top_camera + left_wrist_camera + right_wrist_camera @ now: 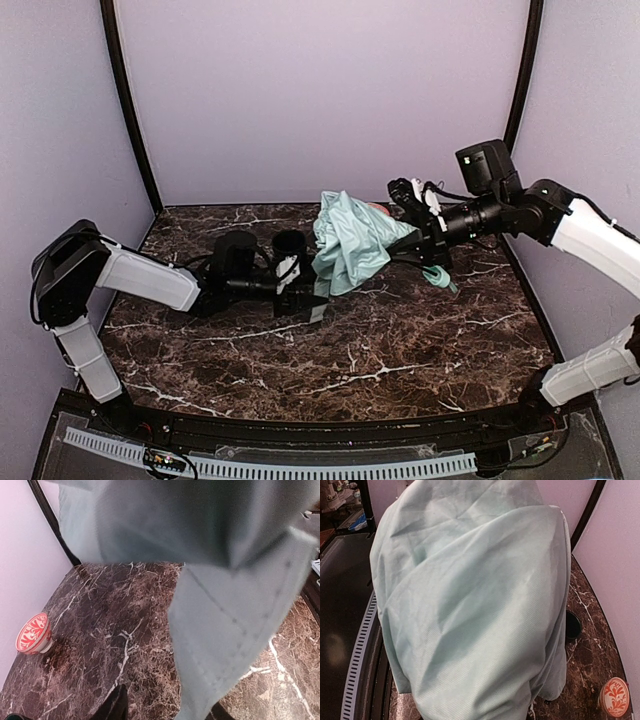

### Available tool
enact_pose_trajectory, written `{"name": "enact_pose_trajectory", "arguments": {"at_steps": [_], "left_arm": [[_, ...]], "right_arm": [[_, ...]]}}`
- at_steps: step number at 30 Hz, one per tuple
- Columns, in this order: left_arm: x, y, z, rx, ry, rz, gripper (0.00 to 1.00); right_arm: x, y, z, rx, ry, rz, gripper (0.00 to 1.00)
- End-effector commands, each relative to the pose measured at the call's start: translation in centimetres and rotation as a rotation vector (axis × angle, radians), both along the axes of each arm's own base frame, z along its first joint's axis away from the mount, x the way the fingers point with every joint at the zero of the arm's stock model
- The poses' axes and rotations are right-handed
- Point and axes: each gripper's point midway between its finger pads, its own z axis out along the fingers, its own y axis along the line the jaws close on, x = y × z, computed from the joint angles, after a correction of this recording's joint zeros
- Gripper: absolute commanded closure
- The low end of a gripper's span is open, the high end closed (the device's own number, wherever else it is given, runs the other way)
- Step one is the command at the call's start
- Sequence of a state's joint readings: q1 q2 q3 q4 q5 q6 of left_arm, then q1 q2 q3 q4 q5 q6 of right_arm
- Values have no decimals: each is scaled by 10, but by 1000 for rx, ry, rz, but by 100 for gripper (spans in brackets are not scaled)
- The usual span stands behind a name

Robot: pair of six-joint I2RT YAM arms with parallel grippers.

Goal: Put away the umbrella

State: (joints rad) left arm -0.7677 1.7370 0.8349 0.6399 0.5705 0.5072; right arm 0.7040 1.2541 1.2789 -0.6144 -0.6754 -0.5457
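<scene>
The umbrella is a bunched mass of pale mint-green fabric held off the marble table at centre back. My right gripper is shut on its right end, where the small mint handle and strap dangle. In the right wrist view the umbrella fabric fills the picture and hides the fingers. My left gripper is at the fabric's lower left edge. In the left wrist view its two dark fingertips stand apart, with a hanging flap of the umbrella between them, close to the right one.
A red-and-white patterned bowl sits at the back by the wall, also in the right wrist view as the bowl. A dark mug stands just left of the umbrella. Lilac walls enclose the table on three sides.
</scene>
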Motion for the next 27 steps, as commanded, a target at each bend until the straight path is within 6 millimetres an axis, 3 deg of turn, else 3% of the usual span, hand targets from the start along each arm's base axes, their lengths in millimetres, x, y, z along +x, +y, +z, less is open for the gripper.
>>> {"name": "enact_pose_trajectory", "arguments": {"at_steps": [1, 3, 5, 8, 12, 14, 16, 19, 23, 27], "left_arm": [[-4, -6, 7, -72, 35, -33, 62], [-6, -7, 4, -70, 44, -46, 77], [-6, -6, -2, -59, 43, -42, 99], [12, 3, -12, -18, -34, 28, 100], [79, 10, -5, 73, -200, 153, 100], [107, 8, 16, 96, -348, 202, 100], [119, 1, 37, 85, -416, 194, 100], [118, -7, 60, 69, -433, 143, 100], [114, -11, 87, 14, -478, 122, 100], [118, -13, 121, 8, -565, 152, 100]], "right_arm": [[-8, -1, 46, 118, -90, 42, 100], [-10, -3, 49, 130, -92, 51, 100], [-13, -5, 51, 133, -87, 59, 100], [-20, -8, 48, 124, -82, 90, 100], [-37, -5, 22, 56, -101, 141, 100], [-46, 0, -2, -25, -116, 153, 100], [-57, 4, -29, -107, -101, 172, 100], [-71, 9, -63, -192, -46, 205, 100], [-92, 12, -137, -393, 19, 269, 100], [-91, 9, -194, -541, 74, 264, 100]]}}
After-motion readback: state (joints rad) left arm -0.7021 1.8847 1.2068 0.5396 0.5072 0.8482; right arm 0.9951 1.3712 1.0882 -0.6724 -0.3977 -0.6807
